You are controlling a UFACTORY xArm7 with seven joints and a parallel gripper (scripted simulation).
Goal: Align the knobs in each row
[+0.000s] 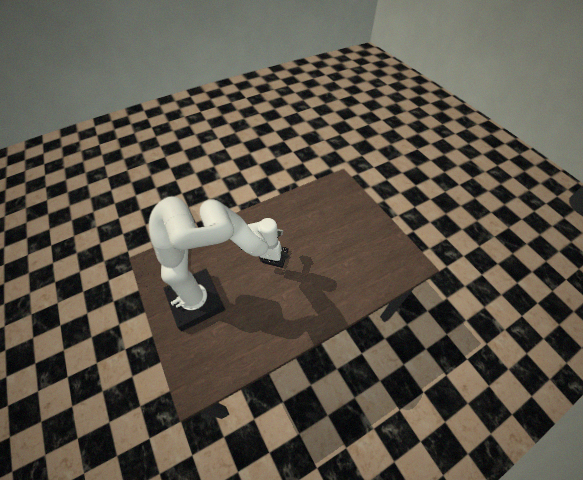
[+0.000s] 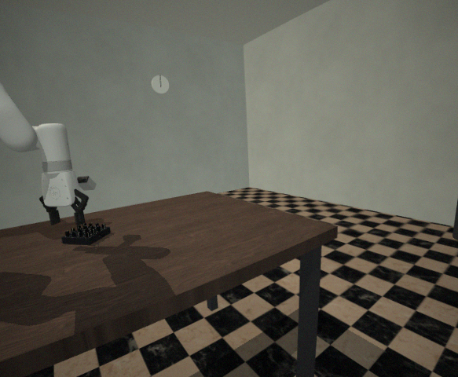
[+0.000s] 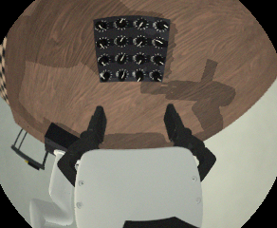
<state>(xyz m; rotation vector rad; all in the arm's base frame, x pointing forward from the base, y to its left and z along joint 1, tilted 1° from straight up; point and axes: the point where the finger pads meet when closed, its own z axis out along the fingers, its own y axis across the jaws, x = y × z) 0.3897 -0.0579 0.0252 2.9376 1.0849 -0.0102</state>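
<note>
Hovering open gripper (image 2: 66, 220) (image 3: 135, 112) near knob box (image 1: 273, 262) (image 2: 83, 239) (image 3: 133, 80)

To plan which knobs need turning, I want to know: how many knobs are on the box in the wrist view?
16. They stand on the knob box in four rows of four; none looks hidden in the wrist view.

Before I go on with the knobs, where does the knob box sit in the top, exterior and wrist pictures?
Knob box:
Top: just below centre, partly hidden under the arm's wrist end.
Exterior: left, lower half, on the table.
Wrist: upper middle, beyond the open pincer.
Shared landmark: the brown wooden table.
</note>
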